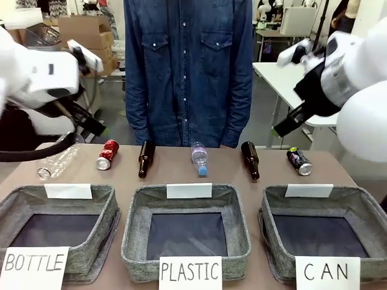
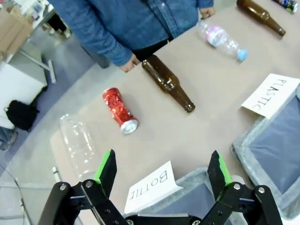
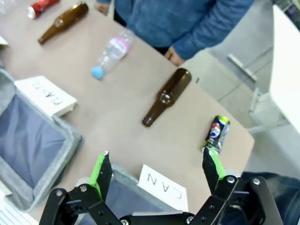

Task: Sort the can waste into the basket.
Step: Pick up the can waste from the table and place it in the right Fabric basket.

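A shiny red can (image 1: 107, 154) lies on its side at the table's far left, also the red can (image 2: 120, 110) ahead of my left gripper (image 2: 161, 171), which hovers open above the table with nothing between its fingers. A dark black-and-silver can (image 1: 299, 161) lies at the far right, and that dark can (image 3: 216, 133) sits just beyond my right gripper (image 3: 157, 171), which is open and empty too. The grey fabric basket signed "CAN" (image 1: 363, 208) stands at the front right, its tag (image 3: 162, 187) under the right gripper.
Two brown glass bottles (image 1: 145, 159) (image 1: 250, 159) and a clear plastic bottle (image 1: 199, 157) lie in the row between the cans; another clear bottle (image 1: 57, 164) lies far left. Baskets signed "BOTTLE" (image 1: 36, 199) and "PLASTIC" (image 1: 136, 205) stand in front. A person in denim stands behind the table.
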`<state>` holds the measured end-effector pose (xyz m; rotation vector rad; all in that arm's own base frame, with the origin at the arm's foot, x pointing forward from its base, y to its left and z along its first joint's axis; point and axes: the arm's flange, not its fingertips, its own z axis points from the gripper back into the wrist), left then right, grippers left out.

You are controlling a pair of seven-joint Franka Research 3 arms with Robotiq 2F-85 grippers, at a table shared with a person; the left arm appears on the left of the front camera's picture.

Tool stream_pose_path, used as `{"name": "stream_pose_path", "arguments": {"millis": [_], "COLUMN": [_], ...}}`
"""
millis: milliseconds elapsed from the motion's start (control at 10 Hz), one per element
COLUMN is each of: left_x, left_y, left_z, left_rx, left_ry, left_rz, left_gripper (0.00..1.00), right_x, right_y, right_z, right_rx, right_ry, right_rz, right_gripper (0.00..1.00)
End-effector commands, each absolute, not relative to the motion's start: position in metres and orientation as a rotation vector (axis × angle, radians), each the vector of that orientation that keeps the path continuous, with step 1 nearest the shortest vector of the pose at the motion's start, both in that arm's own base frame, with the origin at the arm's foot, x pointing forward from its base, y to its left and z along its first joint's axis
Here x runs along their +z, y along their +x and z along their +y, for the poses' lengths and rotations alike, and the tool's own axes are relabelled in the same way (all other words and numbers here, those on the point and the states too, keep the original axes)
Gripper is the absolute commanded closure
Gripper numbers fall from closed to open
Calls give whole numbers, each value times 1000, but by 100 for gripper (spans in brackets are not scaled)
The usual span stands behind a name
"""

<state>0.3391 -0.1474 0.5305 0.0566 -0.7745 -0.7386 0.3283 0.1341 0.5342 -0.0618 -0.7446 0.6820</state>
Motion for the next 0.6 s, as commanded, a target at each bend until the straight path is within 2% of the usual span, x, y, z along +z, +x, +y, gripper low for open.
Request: {"name": "stream_pose_path", "arguments": {"millis": [0, 100, 200, 400, 500], "left_x": [545, 551, 558, 547, 537], "left_y": [332, 336, 341, 355, 356], "left_z": [-142, -126, -105, -54, -32], "left_rx": [-932, -1005, -1040, -900, -829], "left_ry": [-154, -303, -494, -672, -765], "left_rz": [-554, -372, -265, -189, -197], "left_gripper": [0, 0, 0, 0, 0], "right_x": [550, 553, 560, 574, 576], "right_y": [319, 315, 310, 309, 304], "right_z": [125, 117, 105, 65, 43], "right_rx": [676, 684, 658, 320, 242], "right_ry": [22, 127, 314, 781, 920], "right_rz": [-774, -771, -789, -617, -574], "right_gripper": [0, 0, 0, 0, 0]}}
